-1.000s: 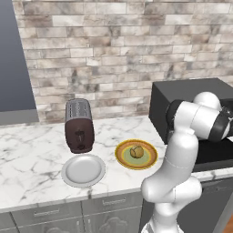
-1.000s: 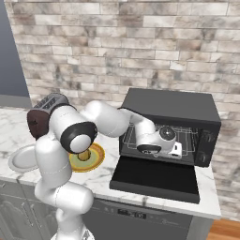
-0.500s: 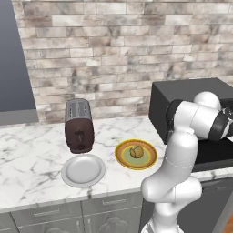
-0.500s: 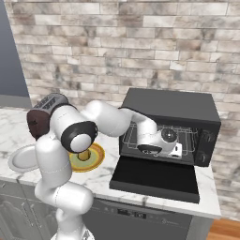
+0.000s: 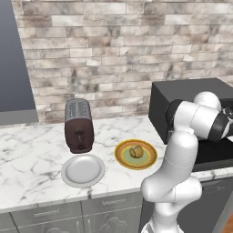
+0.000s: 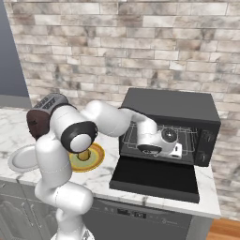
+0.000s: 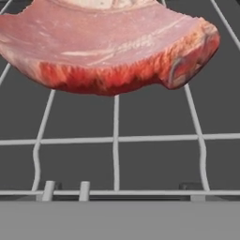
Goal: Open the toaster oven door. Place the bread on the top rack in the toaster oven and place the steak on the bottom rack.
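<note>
Right base view: the large black boxy toaster oven (image 6: 171,105) sits on the white marbled stone counter (image 5: 32,159), and its wide black-framed glass door (image 6: 154,176) lies folded down flat in front of it. The white arm reaches into the cavity, and the two-finger gripper (image 6: 176,151) sits low inside, over a thin silver wire rack (image 6: 187,140); which of the two shelves this is cannot be told. Its fingers are spread wide apart and hold nothing. From the hand camera, the flat pinkish-red slab of raw steak (image 7: 110,47) lies on the wire grid (image 7: 117,140) just ahead of the fingers, free of them. Left of the oven, the dark brown slot toaster (image 5: 78,126) stands upright. In front of it lies the plain grey-white round plate (image 5: 83,170). Beside that sits the yellow-rimmed green plate (image 5: 123,157), with the small round tan-brown bread roll (image 5: 135,151) resting on it.
</note>
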Controlling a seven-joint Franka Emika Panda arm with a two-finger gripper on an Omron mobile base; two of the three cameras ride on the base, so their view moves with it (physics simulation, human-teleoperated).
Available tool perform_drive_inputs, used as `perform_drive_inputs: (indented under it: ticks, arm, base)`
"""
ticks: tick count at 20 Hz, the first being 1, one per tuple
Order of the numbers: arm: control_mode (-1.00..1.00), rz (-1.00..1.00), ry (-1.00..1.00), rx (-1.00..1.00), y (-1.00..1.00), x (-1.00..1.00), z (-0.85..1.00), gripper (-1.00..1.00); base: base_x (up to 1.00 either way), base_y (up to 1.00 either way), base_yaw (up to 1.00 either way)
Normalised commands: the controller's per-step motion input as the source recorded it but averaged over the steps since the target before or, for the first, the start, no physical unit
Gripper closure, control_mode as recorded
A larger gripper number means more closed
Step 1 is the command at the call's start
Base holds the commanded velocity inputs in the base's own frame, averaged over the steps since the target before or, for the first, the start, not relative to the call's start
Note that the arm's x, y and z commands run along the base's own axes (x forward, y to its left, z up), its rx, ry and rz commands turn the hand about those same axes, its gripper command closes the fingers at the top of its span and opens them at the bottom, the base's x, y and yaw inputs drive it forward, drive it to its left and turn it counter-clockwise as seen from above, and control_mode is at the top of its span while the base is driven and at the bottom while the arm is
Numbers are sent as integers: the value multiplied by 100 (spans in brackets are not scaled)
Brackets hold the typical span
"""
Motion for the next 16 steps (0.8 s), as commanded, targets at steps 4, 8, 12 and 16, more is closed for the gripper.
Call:
perform_drive_inputs:
  ticks: [4,8,12,16]
  arm:
    - [-100,0,0,9,-6,-26,25,-100]
    - [-100,0,0,6,-2,-28,30,-100]
    - [-100,0,0,3,0,-20,40,-100]
    - [-100,0,2,1,0,-12,39,-100]
  base:
    - [0,0,0]
    - [0,0,0]
    - [0,0,0]
    - [0,0,0]
